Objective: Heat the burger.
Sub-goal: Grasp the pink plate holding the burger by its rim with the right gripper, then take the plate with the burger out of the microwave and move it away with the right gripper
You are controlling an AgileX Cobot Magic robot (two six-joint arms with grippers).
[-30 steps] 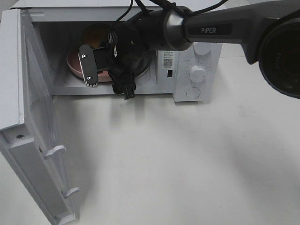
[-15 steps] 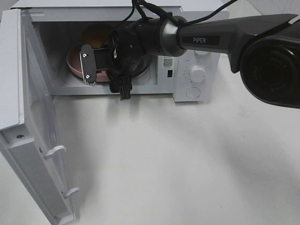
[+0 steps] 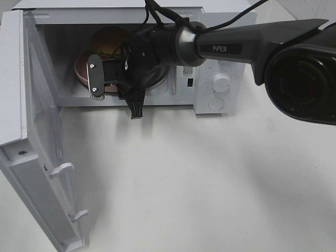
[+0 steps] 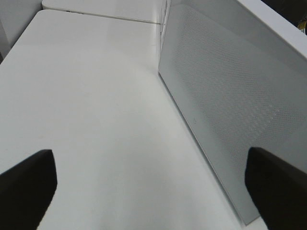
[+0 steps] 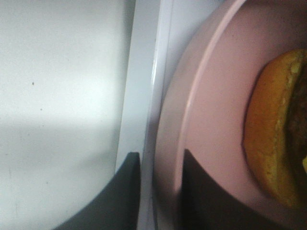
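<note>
Two arms, one at work: nearest, in front of the microwave (image 3: 210,63) on the counter (image 3: 210,184), the left gripper (image 4: 148,191) idles with fingers spread wide, empty. At the microwave's mouth the right gripper's (image 5: 160,191) fingers pinch the pink plate (image 5: 211,96) rim. Deeper inside sits the burger (image 3: 107,41) on that plate — soft, stacked, liable to topple, so best handled by the stiff plate rim.
</note>
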